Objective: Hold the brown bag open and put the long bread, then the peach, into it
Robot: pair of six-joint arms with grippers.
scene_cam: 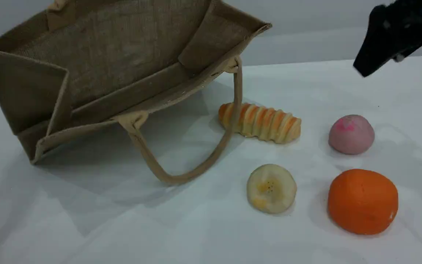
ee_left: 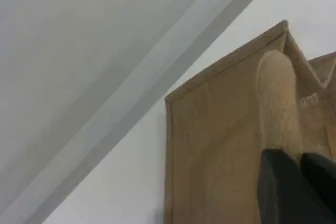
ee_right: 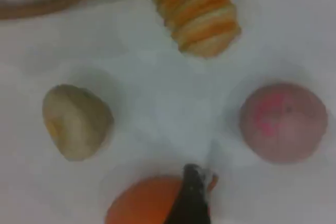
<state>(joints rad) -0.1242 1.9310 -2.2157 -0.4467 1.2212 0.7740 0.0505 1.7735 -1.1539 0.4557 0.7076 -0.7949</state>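
The brown bag (scene_cam: 115, 55) stands tilted at the left, its mouth open toward the scene camera. Its lower handle (scene_cam: 181, 178) hangs onto the table and crosses the left end of the long bread (scene_cam: 260, 123). The peach (scene_cam: 351, 134) sits to the right of the bread. In the left wrist view my left gripper (ee_left: 302, 174) is shut on the bag's upper handle (ee_left: 278, 103); it is out of the scene view. My right gripper (scene_cam: 365, 66) hovers open and empty above the peach at the far right. Its wrist view shows the bread (ee_right: 191, 14), the peach (ee_right: 283, 121) and one fingertip (ee_right: 191, 203).
A large orange fruit (scene_cam: 362, 201) lies in front of the peach, and a pale-yellow banana slice (scene_cam: 271, 188) in front of the bread. Both show in the right wrist view, the orange (ee_right: 142, 205) under the fingertip and the slice (ee_right: 76, 121) at left. A white cloth (scene_cam: 123, 227) covers the table.
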